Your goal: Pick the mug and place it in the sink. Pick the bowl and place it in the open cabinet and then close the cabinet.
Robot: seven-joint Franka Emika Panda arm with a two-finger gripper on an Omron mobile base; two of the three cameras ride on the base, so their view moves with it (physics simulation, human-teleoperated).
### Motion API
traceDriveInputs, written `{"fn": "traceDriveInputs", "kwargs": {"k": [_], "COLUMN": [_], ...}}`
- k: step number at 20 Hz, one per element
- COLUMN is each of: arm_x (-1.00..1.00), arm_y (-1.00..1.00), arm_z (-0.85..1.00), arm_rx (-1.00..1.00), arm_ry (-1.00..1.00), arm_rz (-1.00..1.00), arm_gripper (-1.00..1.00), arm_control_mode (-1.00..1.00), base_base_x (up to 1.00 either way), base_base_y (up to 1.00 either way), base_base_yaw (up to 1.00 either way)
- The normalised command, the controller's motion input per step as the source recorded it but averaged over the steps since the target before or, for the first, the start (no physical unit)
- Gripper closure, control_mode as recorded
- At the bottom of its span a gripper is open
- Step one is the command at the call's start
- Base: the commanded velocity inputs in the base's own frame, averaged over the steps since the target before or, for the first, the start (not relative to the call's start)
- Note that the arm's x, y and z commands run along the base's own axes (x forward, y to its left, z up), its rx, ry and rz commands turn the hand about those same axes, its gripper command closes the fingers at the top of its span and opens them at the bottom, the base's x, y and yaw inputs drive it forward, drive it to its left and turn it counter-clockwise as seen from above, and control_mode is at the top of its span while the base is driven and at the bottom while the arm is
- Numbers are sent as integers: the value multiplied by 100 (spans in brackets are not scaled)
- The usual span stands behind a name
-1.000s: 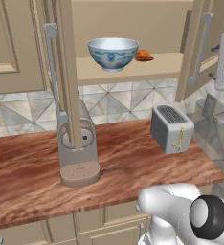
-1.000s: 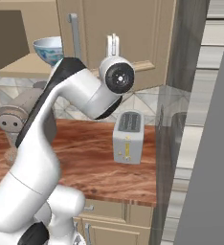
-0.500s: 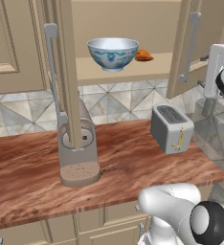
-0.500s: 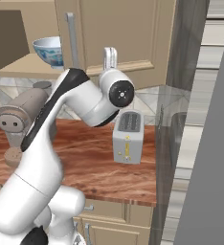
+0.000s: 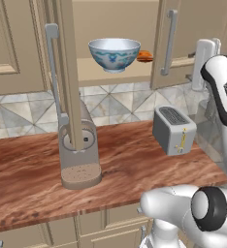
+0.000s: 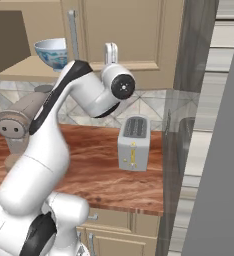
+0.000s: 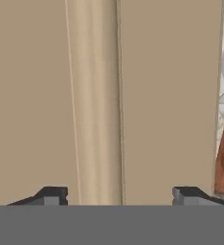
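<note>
Your arm has swung left over the last second, bringing the gripper [image 7: 118, 196] up against the right-hand cabinet door [image 5: 183, 43]; its jaws stand spread, narrowing slightly, grasping nothing. That suggests you are on the closing step. The bowl [image 5: 114, 54] already sits upright on the cabinet shelf [image 5: 105, 77], mouth toward twelve o'clock, with no long axis to speak of. The left door [image 5: 67, 72] stands edge-on at nine o'clock of the bowl, its bar handle [image 5: 52, 72] running vertically.
</note>
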Motion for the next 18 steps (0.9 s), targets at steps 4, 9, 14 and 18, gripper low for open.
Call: {"fn": "traceDriveInputs", "kwargs": {"k": [4, 9, 14, 18], "arm_x": [58, 71, 82, 55], "arm_y": [0, 0, 0, 0], "arm_z": [-13, -15, -12, -6], "arm_rx": [1, 1, 0, 0], "arm_ry": [0, 0, 1, 8], "arm_rz": [0, 0, 0, 0], "arm_gripper": [-100, -100, -100, -100], "arm_control_mode": [-100, -100, -100, -100], "base_base_x": [0, 0, 0, 0], "base_base_y": [0, 0, 0, 0], "base_base_yaw": [0, 0, 0, 0]}}
